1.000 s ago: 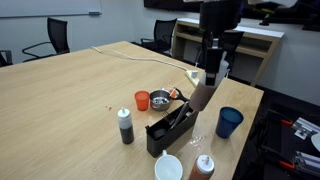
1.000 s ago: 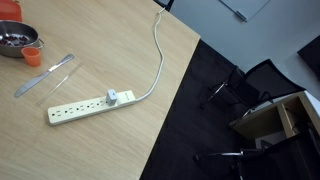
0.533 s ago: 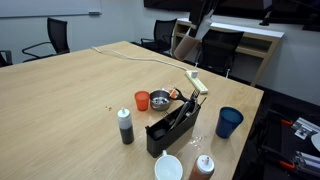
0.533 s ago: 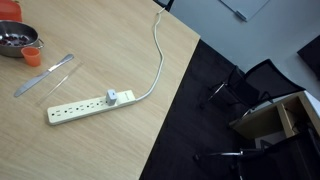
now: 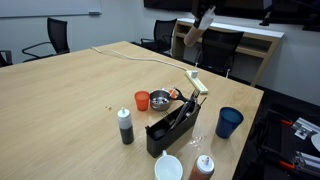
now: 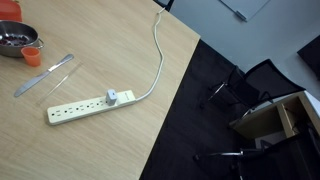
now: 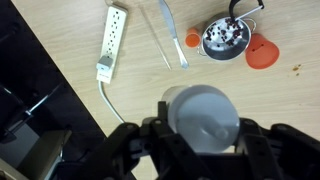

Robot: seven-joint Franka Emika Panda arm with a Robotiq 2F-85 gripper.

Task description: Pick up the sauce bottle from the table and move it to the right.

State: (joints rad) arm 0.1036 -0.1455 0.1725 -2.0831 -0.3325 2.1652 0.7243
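Observation:
My gripper (image 7: 205, 138) is shut on the sauce bottle (image 7: 205, 118). In the wrist view its pale round body and white end fill the space between the two black fingers (image 7: 150, 142), high above the table (image 7: 60, 20). In an exterior view the gripper (image 5: 206, 12) sits at the top edge, far above the light wood table (image 5: 60, 100), with the bottle (image 5: 202, 22) hanging tilted under it as a small pale shape. The other exterior view shows only the table's corner (image 6: 120, 40); gripper and bottle are out of that view.
On the table stand a dark bottle (image 5: 125, 125), a red-orange bottle (image 5: 204, 167), a blue cup (image 5: 230, 122), a black caddy (image 5: 172, 128), a white cup (image 5: 168, 167), an orange cup (image 5: 142, 100) and a metal bowl (image 5: 160, 99). A white power strip (image 7: 112, 40) lies near the edge.
The gripper has risen with the bottle from just above the black caddy to the top of the exterior view, moving farther back. Things on the table have not moved.

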